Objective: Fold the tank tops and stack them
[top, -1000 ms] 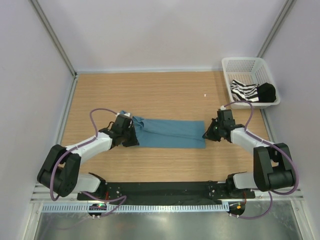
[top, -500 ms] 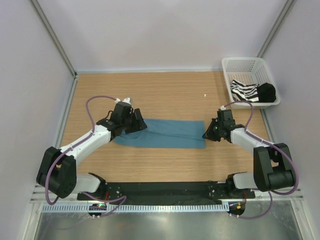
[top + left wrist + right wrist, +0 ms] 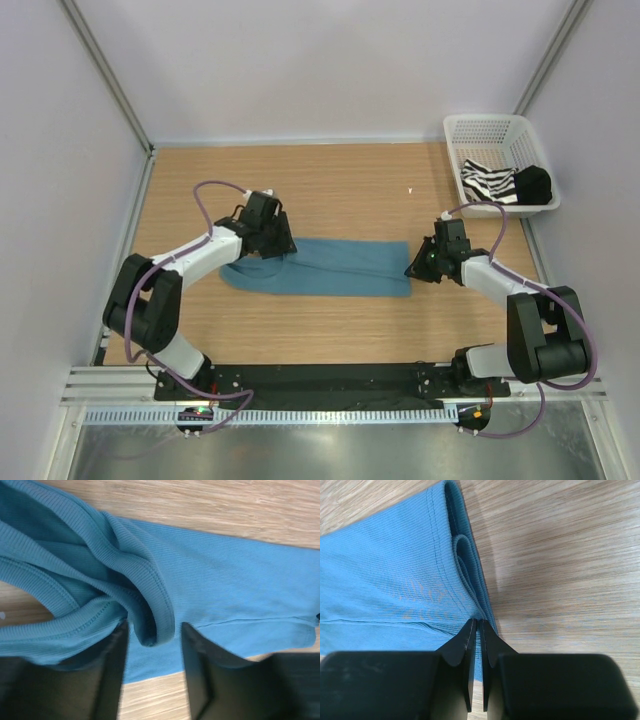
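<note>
A white mesh basket [image 3: 482,132] sits at the wooden table's [image 3: 340,190] far-right corner.

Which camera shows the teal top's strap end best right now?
Left wrist: the straps of the teal tank top lie bunched close-up between the left gripper's open fingers. Top external shows that end small, partly under the gripper; right wrist shows only the opposite hem.

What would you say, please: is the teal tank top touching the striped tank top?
Apart. The top external view shows the teal tank top on the table and the striped tank top inside the white basket, bare wood between them.
</note>
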You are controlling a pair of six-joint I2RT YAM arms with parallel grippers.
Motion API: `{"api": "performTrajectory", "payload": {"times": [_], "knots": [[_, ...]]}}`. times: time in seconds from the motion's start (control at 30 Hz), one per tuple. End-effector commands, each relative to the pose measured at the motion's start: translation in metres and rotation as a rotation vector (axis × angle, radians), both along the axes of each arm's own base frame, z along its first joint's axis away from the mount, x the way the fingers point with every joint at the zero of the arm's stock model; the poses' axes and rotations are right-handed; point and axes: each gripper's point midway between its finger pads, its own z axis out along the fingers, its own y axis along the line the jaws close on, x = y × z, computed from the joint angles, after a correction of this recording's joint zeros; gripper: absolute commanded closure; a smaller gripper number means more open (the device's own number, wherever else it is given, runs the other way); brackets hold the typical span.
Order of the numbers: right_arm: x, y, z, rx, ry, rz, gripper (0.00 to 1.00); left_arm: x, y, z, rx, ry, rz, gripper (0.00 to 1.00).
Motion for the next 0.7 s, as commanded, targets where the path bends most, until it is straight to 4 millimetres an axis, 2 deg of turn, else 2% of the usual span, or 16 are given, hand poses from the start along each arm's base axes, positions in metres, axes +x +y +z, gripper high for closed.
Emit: {"api": "performTrajectory", "payload": {"times": [0.0,0.17,0.2,0.3,0.47,0.67], "knots": [[0.016,-0.001,0.017,-0.005,-0.068,-0.004,0.87,0.011,-0.008,0.008,-0.011,-0.024,-0.016,0.58],[0.016,0.000,0.016,-0.004,-0.067,-0.001,0.87,0.015,-0.010,0.010,-0.012,-0.038,-0.031,0.77],[0.017,-0.001,0.016,-0.007,-0.067,-0.002,0.87,0.016,-0.011,0.013,-0.013,-0.045,-0.039,0.85],[0.017,-0.001,0.015,-0.006,-0.063,-0.001,0.87,0.016,-0.011,0.014,-0.007,-0.045,-0.045,0.99],[0.018,0.000,0.014,-0.006,-0.059,-0.001,0.87,0.016,-0.010,0.020,0.004,-0.051,-0.052,1.00],[0.018,0.000,0.016,-0.008,-0.062,0.001,0.87,0.014,-0.006,0.036,0.027,-0.064,-0.057,1.00]]}}
